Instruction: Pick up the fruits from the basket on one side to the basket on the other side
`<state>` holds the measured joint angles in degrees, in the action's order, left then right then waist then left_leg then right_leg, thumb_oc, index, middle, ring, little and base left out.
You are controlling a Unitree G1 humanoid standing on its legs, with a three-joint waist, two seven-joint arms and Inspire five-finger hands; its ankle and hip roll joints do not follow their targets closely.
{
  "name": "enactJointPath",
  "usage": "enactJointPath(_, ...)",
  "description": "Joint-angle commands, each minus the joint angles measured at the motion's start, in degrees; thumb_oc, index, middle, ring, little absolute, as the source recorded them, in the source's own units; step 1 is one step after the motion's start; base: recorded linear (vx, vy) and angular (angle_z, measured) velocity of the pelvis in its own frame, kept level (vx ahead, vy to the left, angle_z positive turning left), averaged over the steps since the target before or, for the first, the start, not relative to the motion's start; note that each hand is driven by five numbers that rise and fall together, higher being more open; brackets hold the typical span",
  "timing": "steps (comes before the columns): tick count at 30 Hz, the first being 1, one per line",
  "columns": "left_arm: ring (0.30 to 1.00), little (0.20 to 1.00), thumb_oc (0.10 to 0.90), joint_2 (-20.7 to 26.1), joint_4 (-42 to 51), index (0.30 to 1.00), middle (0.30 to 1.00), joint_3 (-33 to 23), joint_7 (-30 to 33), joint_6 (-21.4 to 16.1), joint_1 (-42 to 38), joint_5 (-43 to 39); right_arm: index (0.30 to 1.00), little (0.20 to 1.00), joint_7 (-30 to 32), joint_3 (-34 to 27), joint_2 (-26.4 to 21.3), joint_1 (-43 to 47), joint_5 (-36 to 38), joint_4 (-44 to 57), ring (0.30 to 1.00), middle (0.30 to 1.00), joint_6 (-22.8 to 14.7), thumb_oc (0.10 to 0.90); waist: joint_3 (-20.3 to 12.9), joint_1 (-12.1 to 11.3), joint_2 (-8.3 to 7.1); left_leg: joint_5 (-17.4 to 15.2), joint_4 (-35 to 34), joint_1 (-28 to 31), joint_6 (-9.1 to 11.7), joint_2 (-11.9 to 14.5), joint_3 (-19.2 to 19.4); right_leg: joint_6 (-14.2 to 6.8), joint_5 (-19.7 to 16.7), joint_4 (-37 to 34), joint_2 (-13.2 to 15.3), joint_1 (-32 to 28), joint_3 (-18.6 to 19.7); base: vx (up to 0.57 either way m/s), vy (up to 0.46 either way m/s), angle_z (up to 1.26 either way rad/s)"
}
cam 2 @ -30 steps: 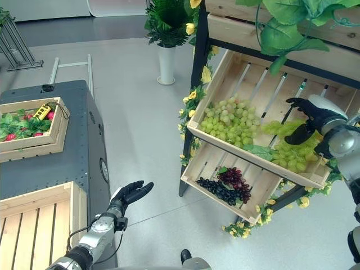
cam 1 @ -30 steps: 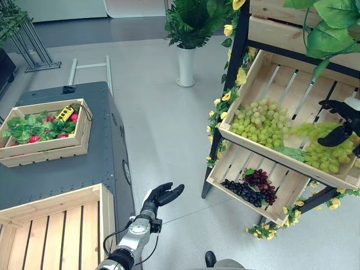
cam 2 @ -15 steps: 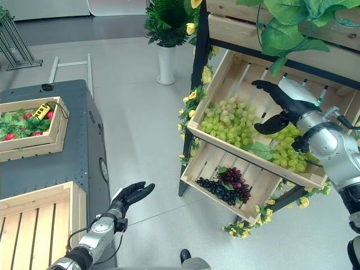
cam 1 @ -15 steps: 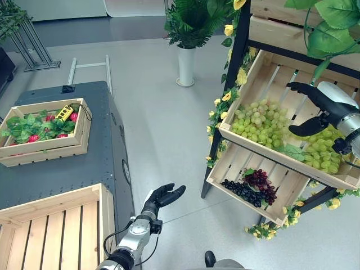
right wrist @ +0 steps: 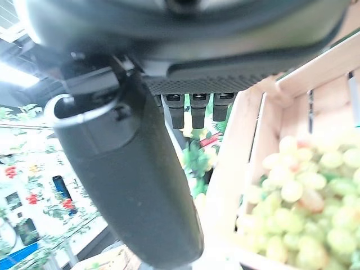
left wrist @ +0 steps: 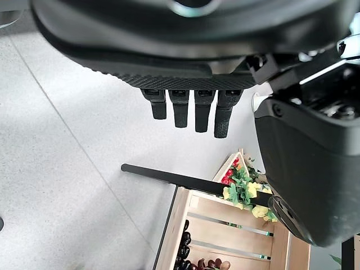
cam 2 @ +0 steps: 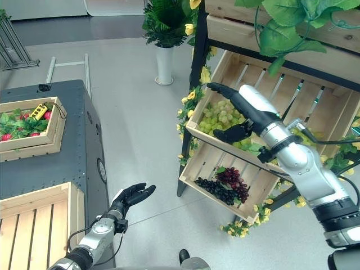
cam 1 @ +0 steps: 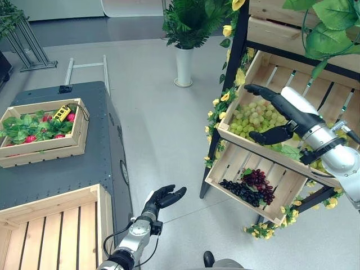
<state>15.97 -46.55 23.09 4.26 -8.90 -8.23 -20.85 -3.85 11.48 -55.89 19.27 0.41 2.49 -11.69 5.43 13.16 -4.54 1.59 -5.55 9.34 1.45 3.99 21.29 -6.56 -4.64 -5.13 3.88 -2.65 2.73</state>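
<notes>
On the right side of the scene, the green grapes (cam 1: 254, 119) lie heaped in the upper tilted crate (cam 1: 264, 70) of a wooden display shelf, and none of them has been lifted. Above that heap hangs the right hand (cam 1: 269, 115), its fingers straight and its thumb spread apart, grasping nothing; its own wrist view looks along the relaxed fingers (right wrist: 193, 108) toward pale grapes below, with a gap between the two. In the lower crate (cam 1: 222, 166) of the same shelf a bunch of dark and red grapes (cam 1: 250, 187) rests untouched. Well apart on the left, a dark cabinet (cam 1: 98, 163) carries a far crate (cam 1: 45, 149) full of green leaves and red fruit, with a small yellow object at its far corner, and a near crate (cam 1: 84, 197) whose bare slats hold nothing; this one looks like the place meant to receive fruit. Low in the middle, above the floor beside the cabinet, the left hand (cam 1: 162, 197) is held out with loose, empty fingers. Judged from this, the task is at its very start: no fruit has been carried across, the first grasp is not yet made, and lifting, crossing over and setting down all remain.
</notes>
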Motion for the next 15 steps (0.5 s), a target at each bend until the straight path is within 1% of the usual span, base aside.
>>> enactJointPath(1, 0.9, 0.9, 0.8, -1.5, -1.9, 0.9, 0.9, -1.1, 0.8, -4.1, -5.1, 0.5, 0.9, 0.9, 1.4, -8.7, 2.0, 2.6, 1.5, 2.6, 0.9, 0.9, -5.3, 0.8, -2.7, -0.3, 0.84, -11.5, 2.0, 3.8, -2.2, -0.9, -0.7, -0.5, 4.8, 0.6, -2.0, -2.3, -0.3, -0.01, 0.027, -0.04)
enactJointPath(8, 0.9, 0.9, 0.8, -2.7, -3.6, 0.9, 0.9, -2.0, 1.3, -4.3, -4.5, 0.2, 0.9, 0.9, -0.3, -10.3, 5.8, -2.7, 3.2, 8.3, 0.9, 0.9, -7.2, 0.8, -2.6, 1.0, 1.43, -12.1, 2.7, 4.0, -2.6, -0.9, 0.6, -0.6, 4.9, 1.0, -2.1, -1.8, 0.9, -0.01, 0.02, -0.1)
enactJointPath(12, 0.9, 0.9, 0.8, -3.2, -4.7, 0.9, 0.9, -2.1, 2.2, -4.5, -4.3, 0.1, 0.9, 0.9, 0.1, -10.8, 8.5, -5.8, 3.6, 11.3, 0.9, 0.9, -10.6, 0.8, -2.5, 2.1, 1.94, -12.6, 3.1, 4.1, -2.9, -0.9, 1.6, -0.8, 4.8, 1.3, -2.3, -1.1, 2.2, -0.01, 0.023, -0.11)
enactJointPath(13, 0.9, 0.9, 0.8, -3.3, -4.8, 0.9, 0.9, -2.1, 2.3, -4.6, -4.3, 0.1, 0.9, 0.9, 0.2, -10.8, 8.6, -6.0, 3.7, 11.4, 0.9, 0.9, -10.8, 0.8, -2.5, 2.1, 1.96, -12.7, 3.2, 4.1, -2.9, -0.9, 1.7, -0.8, 4.8, 1.3, -2.3, -1.1, 2.2, 0.0, 0.029, -0.14)
enactJointPath(15, 0.9, 0.9, 0.8, -3.9, -5.6, 0.9, 0.9, -2.0, 3.6, -5.3, -4.3, 0.2, 0.9, 0.9, -0.2, -10.8, 10.4, -7.9, 4.8, 12.2, 0.9, 0.9, -12.0, 0.8, -2.4, 2.8, 2.22, -13.1, 3.7, 4.2, -3.1, -0.8, 2.3, -0.8, 4.8, 1.6, -2.4, -0.7, 2.8, 0.0, 0.026, -0.15)
